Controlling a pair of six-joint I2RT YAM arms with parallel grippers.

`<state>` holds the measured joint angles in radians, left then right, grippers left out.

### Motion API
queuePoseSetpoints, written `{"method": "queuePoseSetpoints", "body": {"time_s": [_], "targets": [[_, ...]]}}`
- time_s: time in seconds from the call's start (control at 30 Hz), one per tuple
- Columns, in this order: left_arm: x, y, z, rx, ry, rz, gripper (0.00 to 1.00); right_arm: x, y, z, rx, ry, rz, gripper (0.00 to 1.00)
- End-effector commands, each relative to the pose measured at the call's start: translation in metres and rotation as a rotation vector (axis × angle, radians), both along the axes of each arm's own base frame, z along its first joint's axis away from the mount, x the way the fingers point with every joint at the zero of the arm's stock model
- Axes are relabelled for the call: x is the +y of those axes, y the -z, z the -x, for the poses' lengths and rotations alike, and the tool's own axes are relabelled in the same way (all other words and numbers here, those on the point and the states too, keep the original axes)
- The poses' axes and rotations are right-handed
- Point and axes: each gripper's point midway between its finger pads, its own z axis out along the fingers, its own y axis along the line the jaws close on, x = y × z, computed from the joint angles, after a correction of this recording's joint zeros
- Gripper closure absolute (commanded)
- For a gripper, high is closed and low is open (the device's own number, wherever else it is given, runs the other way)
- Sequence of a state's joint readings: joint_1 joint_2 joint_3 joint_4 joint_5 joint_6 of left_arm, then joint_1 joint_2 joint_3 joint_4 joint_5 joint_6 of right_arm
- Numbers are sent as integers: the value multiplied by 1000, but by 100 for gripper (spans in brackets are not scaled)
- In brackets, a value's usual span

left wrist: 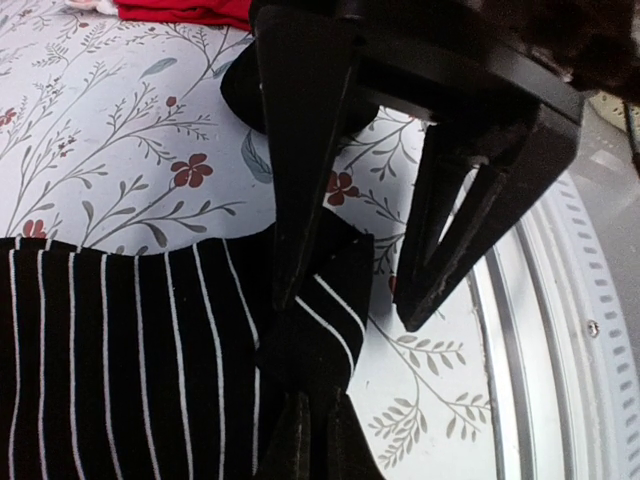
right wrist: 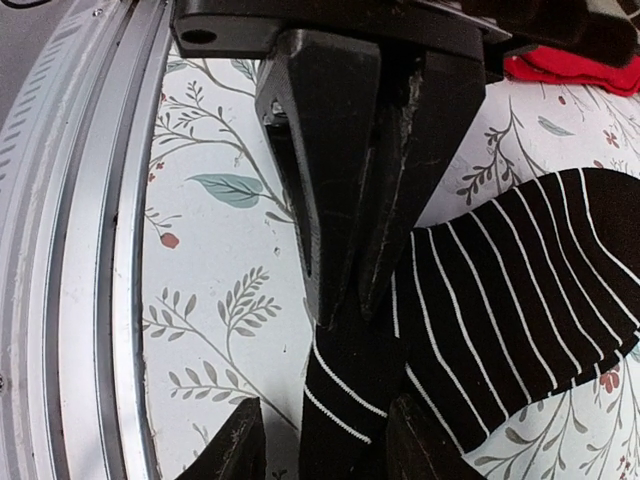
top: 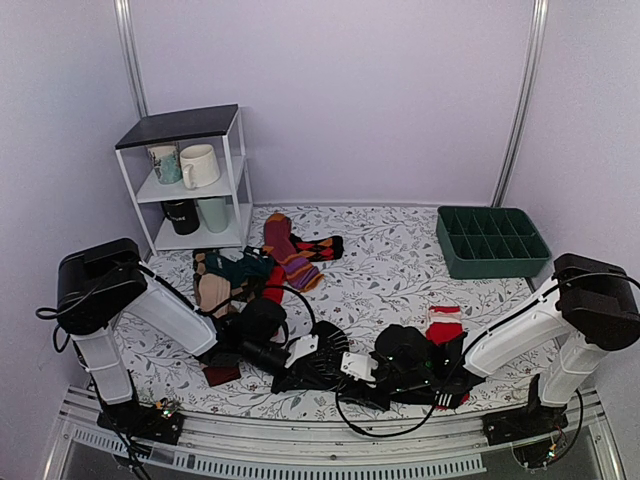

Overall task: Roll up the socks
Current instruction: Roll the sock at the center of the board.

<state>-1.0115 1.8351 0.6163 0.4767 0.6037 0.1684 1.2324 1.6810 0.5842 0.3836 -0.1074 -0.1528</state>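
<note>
Sock (right wrist: 500, 290), black knit with thin white stripes, on floral tabletop (right wrist: 220, 290); left end effector (right wrist: 340, 290) clamped on its corner, right end effector (right wrist: 328, 445) apart, straddling it.

striped sock (left wrist: 120, 350) cut off below, red sock (left wrist: 185, 10) cropped above

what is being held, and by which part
The striped sock, pinched at a folded corner by the left gripper, jaws shut; the right gripper stands open.
</note>
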Motion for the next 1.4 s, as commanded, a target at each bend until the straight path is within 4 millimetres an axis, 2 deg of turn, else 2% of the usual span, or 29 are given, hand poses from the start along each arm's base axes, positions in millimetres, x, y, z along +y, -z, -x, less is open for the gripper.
{"method": "queuePoseSetpoints", "body": {"time_s": [0.0, 0.07, 0.2, 0.3, 0.4, 0.5, 0.63, 0.9, 1.0, 1.13, 1.37], "targets": [[16, 25, 5, 40, -9, -92, 100, -5, 15, 0, 16, 16, 48, 60], [16, 25, 5, 39, -10, -90, 100, -9, 24, 0, 36, 35, 77, 65], [15, 25, 4, 37, -11, -88, 100, -14, 33, -1, 74, 81, 114, 84], [15, 24, 1, 24, -26, -89, 100, -17, 37, 0, 97, 99, 137, 90], [15, 19, -9, -24, -65, -79, 93, -19, 42, 2, 133, 114, 172, 96], [16, 3, -20, -112, -124, -30, 86, -22, 43, 6, 201, 133, 194, 97], [24, -20, -34, -247, -202, 37, 81, -28, 44, 6, 329, 157, 203, 97], [21, -45, -23, -412, -142, 118, 75, -39, 58, 6, 554, 196, 236, 97], [13, -43, -19, -448, -98, 106, 72, -42, 65, 4, 635, 221, 251, 97], [1, -29, -13, -452, -43, 53, 72, -45, 72, 3, 725, 237, 290, 97], [-3, -14, -16, -461, -43, 7, 72, -53, 80, 8, 801, 237, 329, 96]]}}
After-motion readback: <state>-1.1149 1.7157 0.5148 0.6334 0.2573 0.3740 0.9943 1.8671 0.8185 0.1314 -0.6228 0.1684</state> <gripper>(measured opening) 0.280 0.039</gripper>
